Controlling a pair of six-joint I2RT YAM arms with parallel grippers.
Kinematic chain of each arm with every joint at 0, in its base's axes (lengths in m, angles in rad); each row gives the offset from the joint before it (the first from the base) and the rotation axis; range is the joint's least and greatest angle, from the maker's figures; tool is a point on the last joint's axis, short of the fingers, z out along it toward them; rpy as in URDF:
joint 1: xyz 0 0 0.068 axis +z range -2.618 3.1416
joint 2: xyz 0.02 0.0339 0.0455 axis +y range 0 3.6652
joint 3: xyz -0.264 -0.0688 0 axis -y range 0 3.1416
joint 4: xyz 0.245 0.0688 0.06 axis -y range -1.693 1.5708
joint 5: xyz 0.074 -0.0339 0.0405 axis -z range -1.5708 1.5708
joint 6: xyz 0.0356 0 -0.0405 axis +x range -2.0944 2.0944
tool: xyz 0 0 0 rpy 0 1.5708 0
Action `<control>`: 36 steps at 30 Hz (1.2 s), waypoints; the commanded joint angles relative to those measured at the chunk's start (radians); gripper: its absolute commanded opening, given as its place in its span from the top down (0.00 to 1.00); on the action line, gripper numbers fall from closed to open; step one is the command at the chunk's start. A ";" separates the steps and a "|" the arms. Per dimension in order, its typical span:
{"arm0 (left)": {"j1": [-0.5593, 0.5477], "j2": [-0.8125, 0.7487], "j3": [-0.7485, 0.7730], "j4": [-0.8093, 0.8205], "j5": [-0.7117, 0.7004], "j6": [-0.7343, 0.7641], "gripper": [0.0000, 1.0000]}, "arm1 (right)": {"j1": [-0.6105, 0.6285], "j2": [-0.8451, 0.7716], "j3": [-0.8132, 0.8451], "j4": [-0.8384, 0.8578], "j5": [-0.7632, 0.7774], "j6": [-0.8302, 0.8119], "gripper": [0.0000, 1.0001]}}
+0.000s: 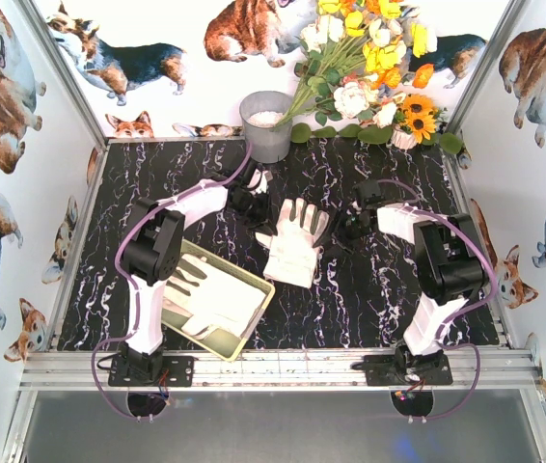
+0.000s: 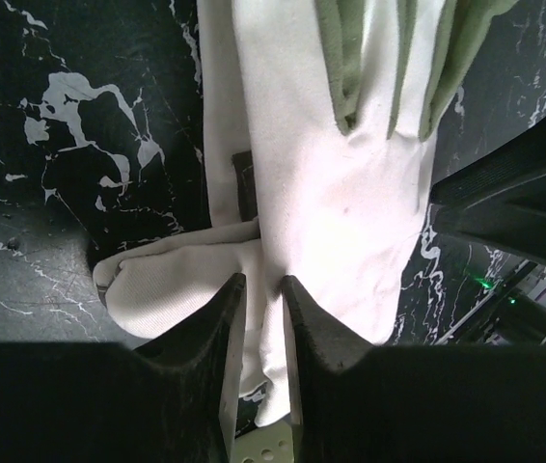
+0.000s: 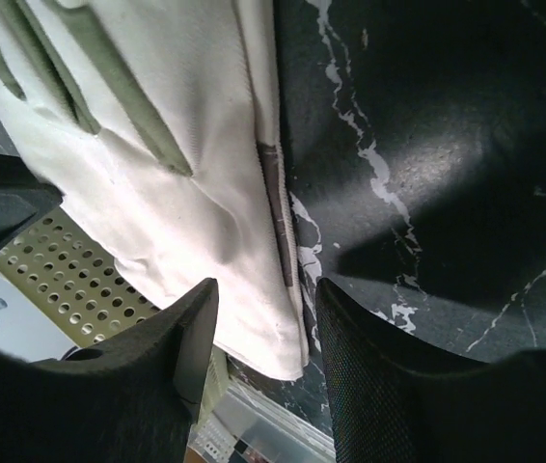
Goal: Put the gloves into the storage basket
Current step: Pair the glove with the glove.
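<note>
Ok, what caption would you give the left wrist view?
Left claw closed on a white glove with grey-green finger patches, black marbled table beneath.

**Cream on black marble**

The gloves point(image 1: 294, 241) are cream-white with grey-green finger patches. The basket point(image 1: 252, 325) is pale yellow-green, the surface point(image 1: 379, 299) black with white veins, the bucket point(image 1: 266, 130) grey, the flowers point(image 1: 369, 58) yellow, white and orange.
</note>
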 commanded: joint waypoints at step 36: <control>-0.005 0.025 -0.120 0.052 0.011 0.039 0.90 | 0.063 0.142 0.015 0.241 -0.126 0.095 0.74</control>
